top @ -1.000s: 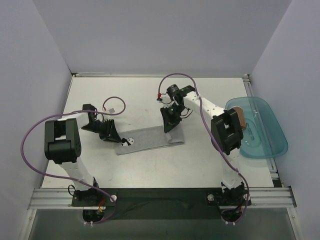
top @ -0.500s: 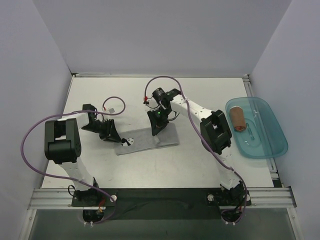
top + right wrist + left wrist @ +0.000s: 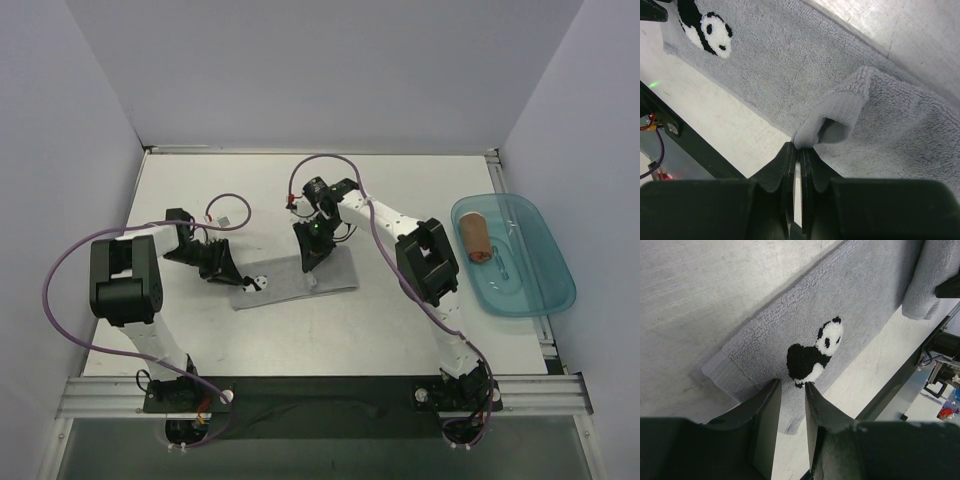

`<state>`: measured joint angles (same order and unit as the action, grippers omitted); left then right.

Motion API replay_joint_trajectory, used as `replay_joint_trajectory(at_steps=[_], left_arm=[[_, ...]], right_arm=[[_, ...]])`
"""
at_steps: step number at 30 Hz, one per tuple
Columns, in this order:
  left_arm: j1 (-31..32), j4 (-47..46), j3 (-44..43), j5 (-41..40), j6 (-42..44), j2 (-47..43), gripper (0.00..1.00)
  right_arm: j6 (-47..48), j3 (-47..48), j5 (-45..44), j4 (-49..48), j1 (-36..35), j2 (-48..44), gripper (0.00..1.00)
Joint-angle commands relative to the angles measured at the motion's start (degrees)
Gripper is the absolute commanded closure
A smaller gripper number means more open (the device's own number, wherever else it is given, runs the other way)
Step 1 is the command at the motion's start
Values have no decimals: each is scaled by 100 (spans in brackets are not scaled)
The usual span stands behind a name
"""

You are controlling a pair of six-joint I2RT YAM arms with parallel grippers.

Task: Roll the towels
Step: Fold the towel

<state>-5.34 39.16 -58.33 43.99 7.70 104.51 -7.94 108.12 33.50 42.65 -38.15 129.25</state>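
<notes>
A light grey terry towel (image 3: 295, 279) lies flat near the middle of the white table surface (image 3: 300, 190), closer to the near edge than the far one. Its long sides run left to right with a slight tilt. A small black-and-white panda patch (image 3: 815, 351) is sewn close to its left short edge.

The left gripper (image 3: 236, 281) comes down at that left short edge. In the left wrist view its two dark fingers (image 3: 767, 407) stand a little apart, just beside the panda patch, and the towel's hem lies flat in the narrow gap between them. No fold of cloth is pinched there; whether the tips press on the cloth cannot be told.

The right gripper (image 3: 308, 266) sits over the towel's middle, closer to the near long edge. Its jaws are closed tight, and in the right wrist view they nip the hem of the towel's right end (image 3: 832, 122). That end is lifted and curled back over the flat part, so it forms an open loop. The panda patch shows beyond it, toward the other end.

A translucent teal plastic tray (image 3: 530, 275) rests at the right edge of the table, well apart from the grey towel. A rust-brown towel (image 3: 474, 238), already wound into a short roll, lies inside the tray against its left wall.
</notes>
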Motion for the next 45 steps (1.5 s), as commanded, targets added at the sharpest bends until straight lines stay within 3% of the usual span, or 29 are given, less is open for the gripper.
replay_joint_trajectory(at_steps=[1,13,20,21,25,30,34,41,45], left_arm=[[7,-128,-100,145,3,34,64],[-2,-93,-118,145,47,-27,61],[-2,101,-109,321,398,-597,59],[-2,136,-100,321,468,-764,59],[16,233,-74,286,513,-1046,60],[121,277,-91,233,469,-871,67],[235,259,-188,58,399,-564,73],[341,294,-592,-548,433,156,79],[350,294,-1250,-778,442,719,80]], right_arm=[[-93,166,218,173,-87,118,100],[-93,183,210,147,-158,267,100],[47,395,447,164,167,-161,64],[82,308,508,156,237,-285,64],[363,35,667,138,659,-760,65],[574,-220,405,147,1195,-647,76],[750,-422,228,147,1292,-366,85],[1005,-993,227,103,1354,-277,89],[997,-1808,499,59,1310,-611,89]])
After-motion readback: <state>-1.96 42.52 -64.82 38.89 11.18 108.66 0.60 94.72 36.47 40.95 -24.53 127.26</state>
